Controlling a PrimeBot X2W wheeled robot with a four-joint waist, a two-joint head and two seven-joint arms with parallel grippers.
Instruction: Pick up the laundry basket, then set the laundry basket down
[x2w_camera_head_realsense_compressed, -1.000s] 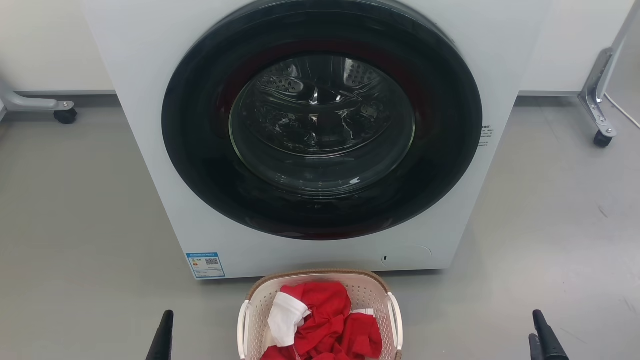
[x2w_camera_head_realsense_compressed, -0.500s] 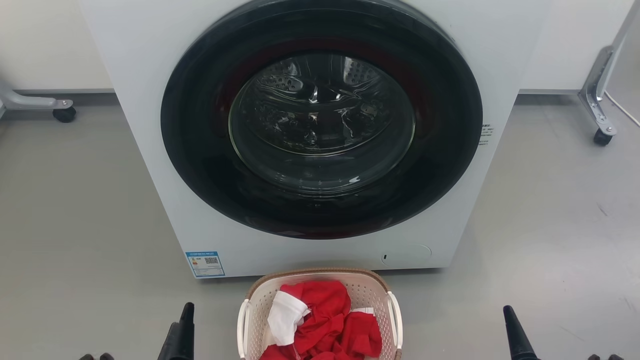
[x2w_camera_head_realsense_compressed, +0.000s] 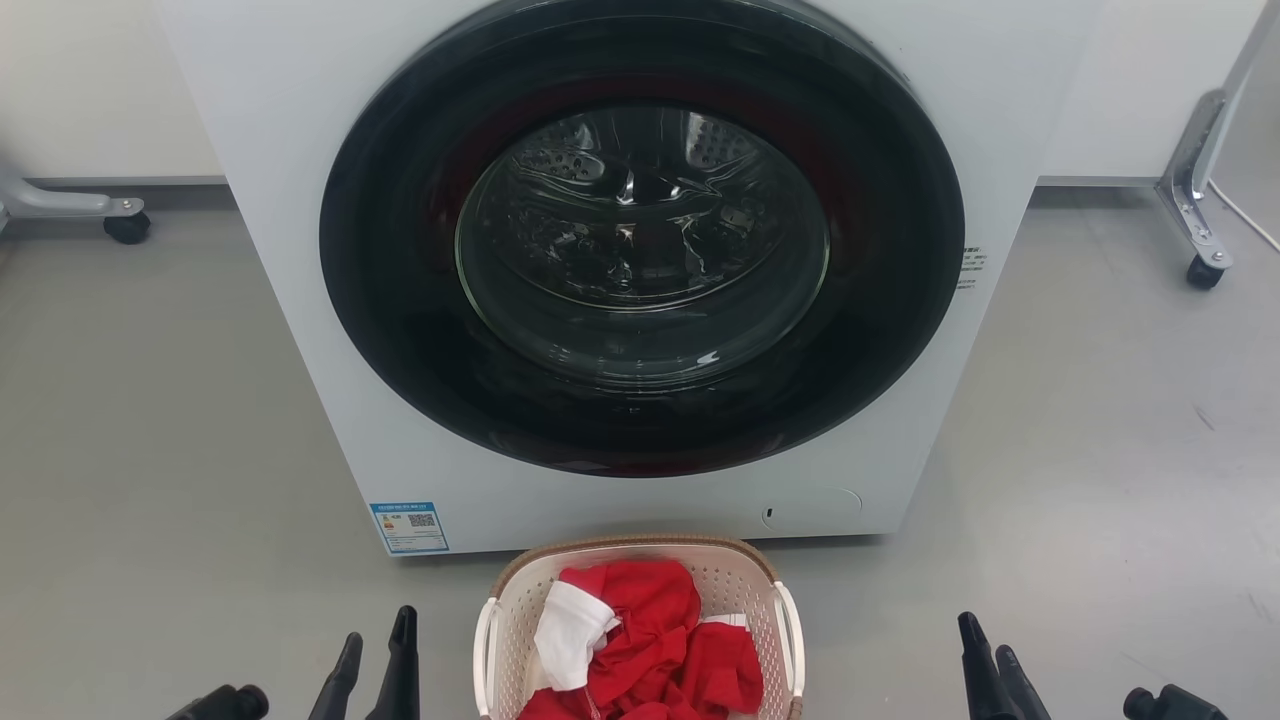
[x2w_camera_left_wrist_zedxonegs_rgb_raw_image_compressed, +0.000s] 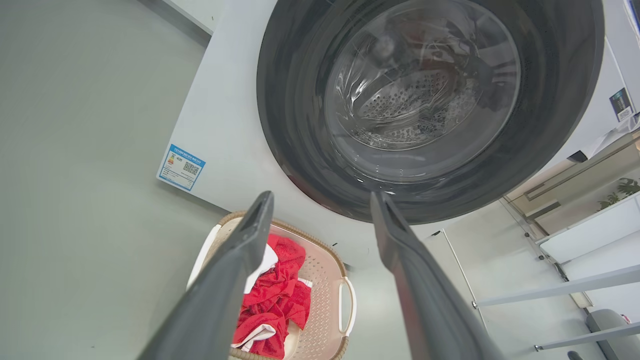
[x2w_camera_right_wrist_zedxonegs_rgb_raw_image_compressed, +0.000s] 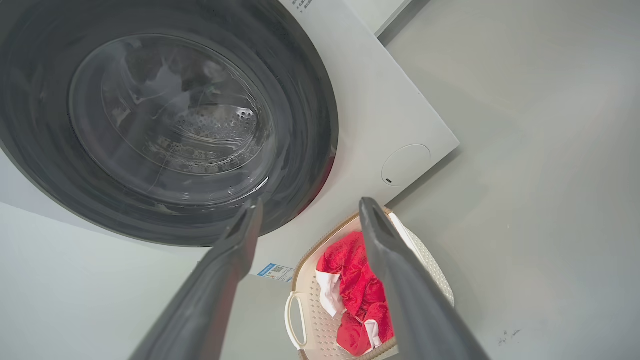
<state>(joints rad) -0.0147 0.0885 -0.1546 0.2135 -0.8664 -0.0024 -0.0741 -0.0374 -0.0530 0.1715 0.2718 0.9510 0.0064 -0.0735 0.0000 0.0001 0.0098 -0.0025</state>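
Note:
The laundry basket (x2w_camera_head_realsense_compressed: 640, 546), cream-white and perforated with a brown rim, stands on the grey floor just in front of the washing machine, at the bottom centre of the head view. Red and white clothes (x2w_camera_head_realsense_compressed: 650, 640) fill it. My left gripper (x2w_camera_head_realsense_compressed: 378, 625) hovers open to the left of the basket's left handle (x2w_camera_head_realsense_compressed: 484, 650), a short gap away. On the other side my right gripper (x2w_camera_head_realsense_compressed: 984, 634) is open and farther from the right handle (x2w_camera_head_realsense_compressed: 793, 640). The left wrist view has the basket (x2w_camera_left_wrist_zedxonegs_rgb_raw_image_compressed: 322, 280) below the left gripper (x2w_camera_left_wrist_zedxonegs_rgb_raw_image_compressed: 321, 196). In the right wrist view the basket (x2w_camera_right_wrist_zedxonegs_rgb_raw_image_compressed: 312, 320) lies below the right gripper (x2w_camera_right_wrist_zedxonegs_rgb_raw_image_compressed: 311, 201).
A white washing machine (x2w_camera_head_realsense_compressed: 280, 150) with a shut dark round door (x2w_camera_head_realsense_compressed: 640, 240) rises right behind the basket. Metal legs on casters stand at the far left (x2w_camera_head_realsense_compressed: 128, 226) and far right (x2w_camera_head_realsense_compressed: 1203, 272). Bare grey floor (x2w_camera_head_realsense_compressed: 150, 450) spreads on both sides of the basket.
Both grippers have moved inward towards the basket, the left rightwards and the right leftwards. Both fingers of each now show. The basket has not moved.

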